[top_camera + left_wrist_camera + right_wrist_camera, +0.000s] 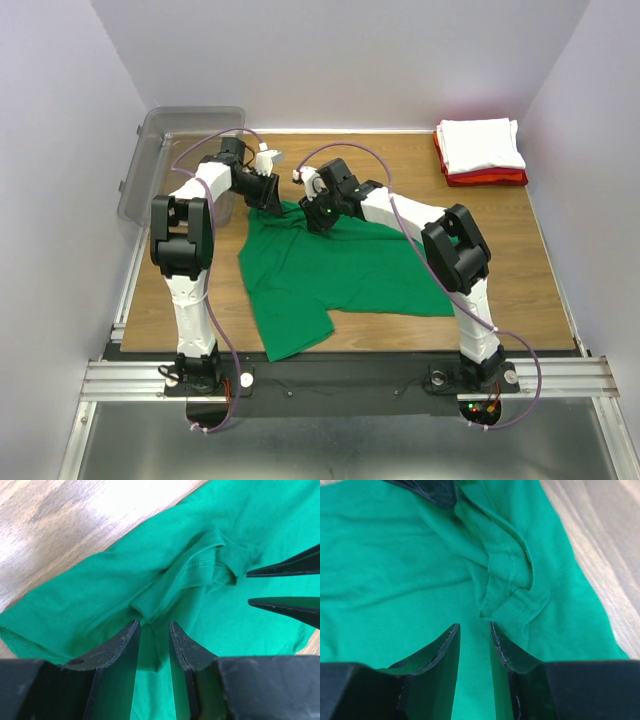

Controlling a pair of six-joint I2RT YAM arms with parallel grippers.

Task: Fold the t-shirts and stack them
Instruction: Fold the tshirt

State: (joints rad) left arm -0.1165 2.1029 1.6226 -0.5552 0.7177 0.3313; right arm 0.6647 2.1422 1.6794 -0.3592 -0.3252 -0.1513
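Observation:
The green t-shirt (340, 270) lies spread and rumpled on the middle of the wooden table (540, 260). Both grippers are down on its far edge. My left gripper (268, 195) hangs low over a raised ridge of green cloth (100, 595), jaws a narrow gap apart, with the ridge running between the fingertips (154, 624). My right gripper (318, 218) is next to it, jaws also slightly apart (474, 626), just short of a bunched hem fold (507, 590). The white t-shirt (482, 143) lies folded on the folded red t-shirt (490, 179) at the back right.
A clear grey plastic bin (175, 150) stands at the table's back left corner, close behind the left arm. The right gripper's fingers (285, 607) show at the right edge of the left wrist view. White walls close in three sides.

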